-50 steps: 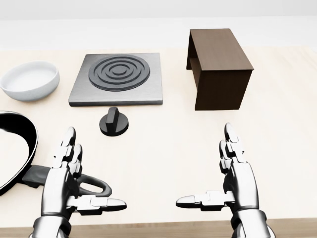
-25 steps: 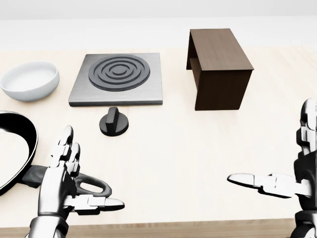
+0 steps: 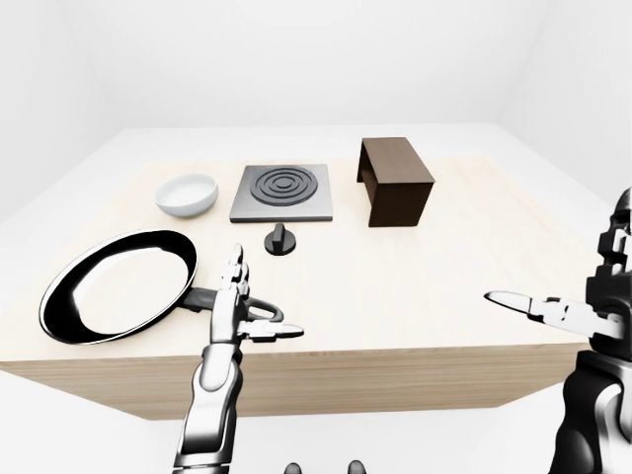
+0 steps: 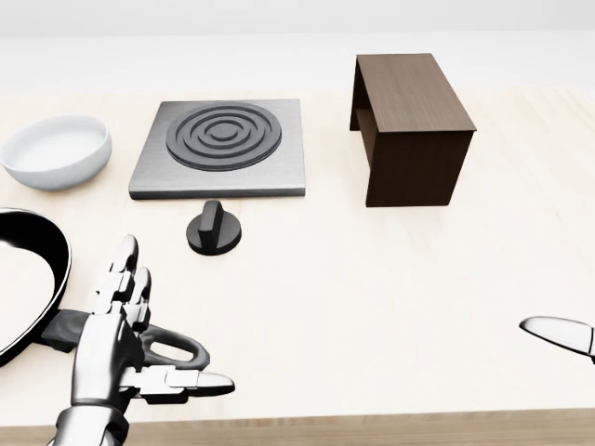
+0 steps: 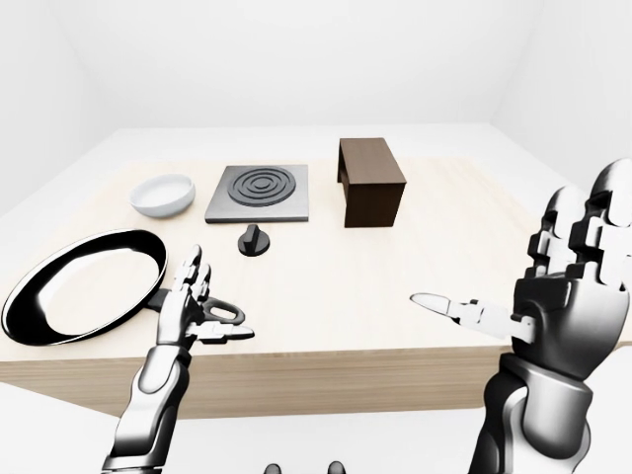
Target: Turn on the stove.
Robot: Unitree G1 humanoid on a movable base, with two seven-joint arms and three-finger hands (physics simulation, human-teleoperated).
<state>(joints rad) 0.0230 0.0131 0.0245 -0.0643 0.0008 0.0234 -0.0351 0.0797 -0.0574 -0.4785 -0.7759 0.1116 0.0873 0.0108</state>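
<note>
The stove is a grey square plate with dark rings (image 4: 220, 149), lying on the light wooden table (image 4: 372, 279) at the upper middle of the head view. Its black round knob (image 4: 214, 229) stands on the table just below the plate. My left hand (image 4: 172, 321) is open, fingers spread, low on the left, below the knob and apart from it, over a pan handle. My right hand (image 5: 513, 267) is open and empty at the far right, at the table's near edge. Only its thumb tip (image 4: 558, 333) shows in the head view.
A white bowl (image 4: 56, 150) sits left of the stove. A black frying pan (image 3: 118, 296) lies at the left, its handle (image 4: 172, 348) under my left hand. A dark brown wooden box (image 4: 409, 125) stands right of the stove. The table's near edge (image 4: 372, 423) runs along the bottom.
My right hand has swung far to the right and mostly left the head view. My left hand has barely moved. The knob and stove have not moved.
</note>
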